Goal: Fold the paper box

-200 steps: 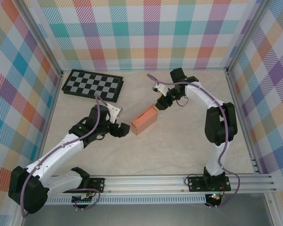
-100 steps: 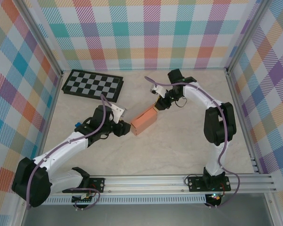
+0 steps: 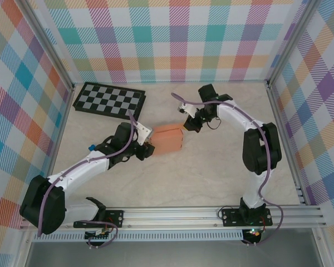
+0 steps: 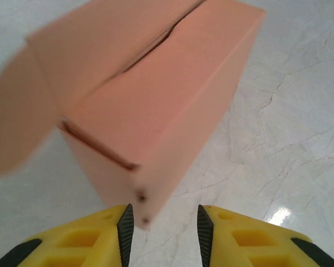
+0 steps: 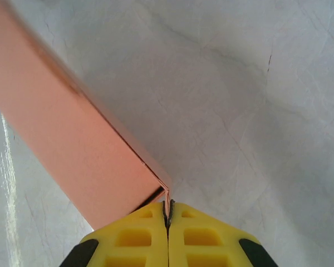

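The paper box [image 3: 167, 139] is a salmon-orange carton in the middle of the table. In the left wrist view the paper box [image 4: 156, 94] rises ahead with a loose flap [image 4: 16, 122] hanging open on its left side. My left gripper [image 4: 164, 225] is open, the box's lower corner sitting between its fingers close to the left pad [image 4: 125, 225]. Seen from above, that left gripper [image 3: 149, 148] is at the box's left end. My right gripper [image 5: 168, 208] is shut on a thin card edge at the box's corner, and from above this right gripper [image 3: 190, 123] is at the box's upper right corner.
A black-and-grey checkerboard [image 3: 108, 100] lies at the back left, near the wall. Checked walls enclose the marbled table [image 3: 211, 172] on three sides. A metal rail [image 3: 211, 214] with both arm bases runs along the near edge.
My left gripper has moved right up to the box, its jaws narrowing. The right gripper has closed on the box's corner edge. The box has turned from slanting to nearly square-on.
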Tool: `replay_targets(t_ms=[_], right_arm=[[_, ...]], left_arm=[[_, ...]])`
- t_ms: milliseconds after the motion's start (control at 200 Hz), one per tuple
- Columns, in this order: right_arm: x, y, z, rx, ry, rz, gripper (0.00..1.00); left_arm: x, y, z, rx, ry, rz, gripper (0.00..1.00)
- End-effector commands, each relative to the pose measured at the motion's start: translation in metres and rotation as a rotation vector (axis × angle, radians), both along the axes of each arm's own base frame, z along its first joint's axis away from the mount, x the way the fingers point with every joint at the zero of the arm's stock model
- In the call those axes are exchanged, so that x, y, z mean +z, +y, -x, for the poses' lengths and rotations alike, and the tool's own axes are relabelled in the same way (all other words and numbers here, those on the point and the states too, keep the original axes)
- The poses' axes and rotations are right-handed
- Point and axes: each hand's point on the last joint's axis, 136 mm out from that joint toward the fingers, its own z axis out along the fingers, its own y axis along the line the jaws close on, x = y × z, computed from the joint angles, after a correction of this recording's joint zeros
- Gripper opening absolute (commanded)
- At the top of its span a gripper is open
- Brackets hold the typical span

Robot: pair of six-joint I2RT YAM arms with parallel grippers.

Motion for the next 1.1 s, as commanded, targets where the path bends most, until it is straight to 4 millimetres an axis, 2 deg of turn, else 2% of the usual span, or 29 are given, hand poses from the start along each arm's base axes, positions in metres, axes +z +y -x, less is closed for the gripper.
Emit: replay_targets(t_ms=[0,155,270,355,510,665,735,825,990,1095], right_arm=[[0.017,-0.009,0.002,-0.088,-0.072,0.023,0.04],[0.02,-0.032,0.006,-0.195,-0.145,0.116,0.04],[0.027,-0.043,0.015,-0.231,-0.187,0.14,0.04],[0.028,-0.05,0.021,-0.231,-0.205,0.157,0.05],[0.021,-0.056,0.025,-0.216,-0.231,0.188,0.05],[0.016,-0.063,0.017,-0.265,-0.256,0.213,0.05],[0.018,-0.066,0.012,-0.327,-0.256,0.213,0.04],[0.023,-0.072,0.009,-0.419,-0.264,0.192,0.04],[0.027,-0.078,0.014,-0.516,-0.277,0.142,0.06],[0.028,-0.082,0.016,-0.529,-0.308,0.127,0.08]], left_arm=[[0.03,-0.003,-0.019,0.033,-0.103,0.038,0.43],[0.05,0.004,-0.032,0.094,-0.143,0.102,0.49],[0.063,0.012,-0.046,0.152,-0.17,0.131,0.49],[0.067,0.01,-0.055,0.145,-0.187,0.139,0.49],[0.05,0.001,-0.074,0.099,-0.197,0.108,0.44],[0.034,-0.022,-0.074,-0.004,-0.094,0.146,0.3],[0.034,-0.031,-0.071,-0.025,-0.056,0.186,0.28],[0.037,-0.031,-0.069,-0.004,-0.053,0.224,0.28],[0.036,-0.036,-0.061,-0.025,-0.035,0.251,0.27],[0.031,-0.028,-0.072,0.043,-0.049,0.228,0.26]])
